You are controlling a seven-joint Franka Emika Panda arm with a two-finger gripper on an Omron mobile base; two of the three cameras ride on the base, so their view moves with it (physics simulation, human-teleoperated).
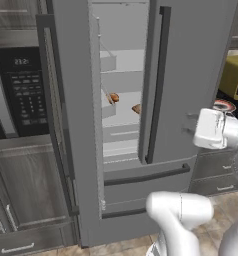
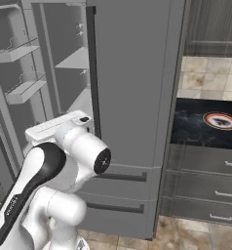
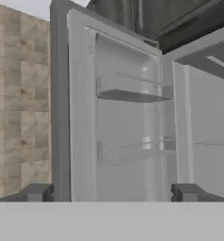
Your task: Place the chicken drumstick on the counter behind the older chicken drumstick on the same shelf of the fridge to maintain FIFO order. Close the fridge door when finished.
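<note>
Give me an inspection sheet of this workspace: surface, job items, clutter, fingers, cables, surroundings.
Surface: black veined counter right of the fridge, above grey drawers.
Job's things: two chicken drumsticks sit inside the fridge, one to the left and one to the right, apparently on the same shelf; which is further back is unclear. Fridge door stands open, its bins bare.
Clutter: a round red-and-white dish on the counter.
Grippers: gripper open, fingers wide apart, holding nothing, facing the open door's inner side.
Cables: nothing seen.
Surroundings: microwave left of the fridge, dark wood cabinets, tiled floor.
</note>
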